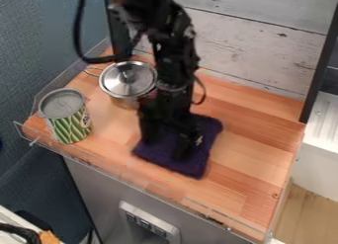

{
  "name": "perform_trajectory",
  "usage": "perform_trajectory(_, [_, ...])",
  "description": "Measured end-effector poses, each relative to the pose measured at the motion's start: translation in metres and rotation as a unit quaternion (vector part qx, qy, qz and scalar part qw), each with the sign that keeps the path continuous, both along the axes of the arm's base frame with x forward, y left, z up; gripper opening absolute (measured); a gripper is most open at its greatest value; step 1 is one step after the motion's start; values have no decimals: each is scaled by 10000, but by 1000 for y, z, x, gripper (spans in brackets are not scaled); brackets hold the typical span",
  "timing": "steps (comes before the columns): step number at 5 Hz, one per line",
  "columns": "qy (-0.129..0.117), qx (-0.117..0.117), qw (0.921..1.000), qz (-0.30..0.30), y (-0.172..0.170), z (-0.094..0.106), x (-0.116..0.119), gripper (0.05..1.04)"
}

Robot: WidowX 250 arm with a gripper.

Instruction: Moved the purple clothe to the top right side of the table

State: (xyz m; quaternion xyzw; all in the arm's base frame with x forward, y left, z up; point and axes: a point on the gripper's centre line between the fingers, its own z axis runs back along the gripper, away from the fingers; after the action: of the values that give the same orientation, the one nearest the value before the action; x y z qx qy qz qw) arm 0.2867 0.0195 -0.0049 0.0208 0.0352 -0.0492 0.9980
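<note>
Black cabling (pixel 15 231) curls across the bottom left corner, just beyond which the grey front below the table (pixel 257 149) carries a pale panel (pixel 150 223). On the wood, the purple cloth (pixel 198 165) lies roughly flat around the middle, its near corner pointing toward the front edge, well short of the far right corner where it is wanted. The gripper (pixel 164 148) hangs straight down over it, its fingers (pixel 181 149) parted, probably so that they can close on a fold; whether they touch the fabric I cannot tell. Their place inward from the edges should give them enough material to pinch, though a shallow grip could slip off. A metal pot (pixel 123 101) with its lid (pixel 129 78) on stands behind and to the left, and a green-striped can (pixel 70 127) near the left edge; both seem well placed for a rightward move, being off that route. A transparent guard (pixel 99 166) along the front probably stops things falling.
</note>
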Motion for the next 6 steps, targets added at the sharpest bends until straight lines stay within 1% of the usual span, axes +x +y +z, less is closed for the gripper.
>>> perform_trajectory(1, [-341, -99, 9993, -130, -21, 3, 33, 1001])
perform_trajectory(2, [-651, -219, 9973, -261, -42, 10, 59, 1001])
perform_trajectory(3, [-758, -134, 9966, -293, -52, 8, 76, 1001])
perform_trajectory(4, [-794, -75, 9967, -123, -51, 11, 90, 1001])
perform_trajectory(5, [-811, -120, 9966, -118, -52, 19, 94, 1001])
perform_trajectory(6, [-1284, -235, 9914, 12, -44, 58, 101, 1001])
